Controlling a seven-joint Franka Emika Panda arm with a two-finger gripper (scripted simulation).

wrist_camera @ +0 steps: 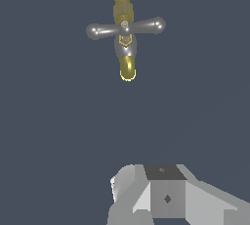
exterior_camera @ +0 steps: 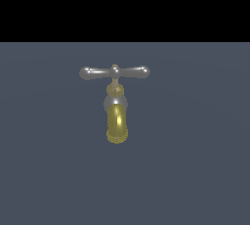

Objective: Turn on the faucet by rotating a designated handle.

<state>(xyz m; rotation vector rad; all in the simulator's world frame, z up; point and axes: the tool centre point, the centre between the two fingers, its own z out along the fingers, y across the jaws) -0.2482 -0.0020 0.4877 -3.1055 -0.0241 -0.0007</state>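
The handle (exterior_camera: 114,72) is seen as a slim silver-grey crossbar with a rounded bulb at each end and a small silver-grey knob at its middle. In the exterior view it lies nearly level, one bulb towards the exterior view's left and the other towards the exterior view's right. It is carried on top of the faucet (exterior_camera: 116,114), which is made up of a short brass stem, a grey collar under it and a shiny gold spout that curves down and ends in a ribbed rim. The faucet is found a little above the middle of the exterior view, on a plain dark blue-grey surface (exterior_camera: 195,160) that fills the lower part of the picture; a black band is seen above it.

In the wrist view the handle (wrist_camera: 126,27) is seen slightly tilted, crossing the brass stem, with the gold spout (wrist_camera: 127,68) beneath it and the same dark surface (wrist_camera: 58,131) all around.

Part of the arm's grey and white end (wrist_camera: 166,197) is shown at the edge of the wrist view, well apart from the faucet and touching nothing. The arm is not seen in the exterior view. The fingertips are not shown in either picture, so whether the jaws are wide or narrow cannot be told.
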